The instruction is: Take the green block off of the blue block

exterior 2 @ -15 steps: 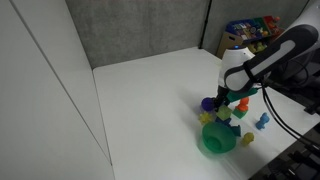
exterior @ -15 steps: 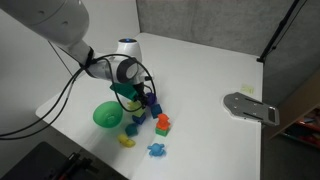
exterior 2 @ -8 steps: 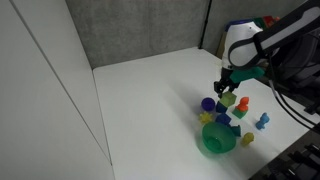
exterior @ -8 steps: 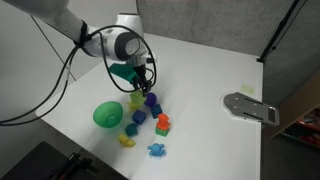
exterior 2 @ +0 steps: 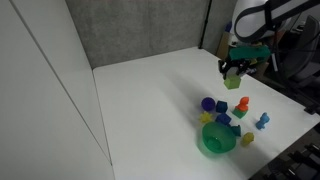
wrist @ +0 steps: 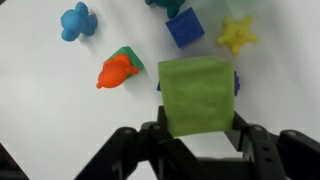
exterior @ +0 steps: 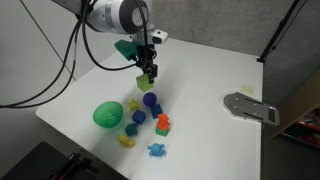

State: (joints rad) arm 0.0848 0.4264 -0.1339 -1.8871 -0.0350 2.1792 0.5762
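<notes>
Now the gripper (exterior: 147,70), jaws pinching the green block (exterior: 143,83), has risen to the upper centre of an exterior view, leaving the blue block (wrist: 185,27) well below, so removal appears essentially complete.

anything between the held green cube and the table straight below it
Yes. In the wrist view something blue shows just behind the pale green cube in the jaws, with the orange toy beside it. Bare white table lies aside.
</notes>
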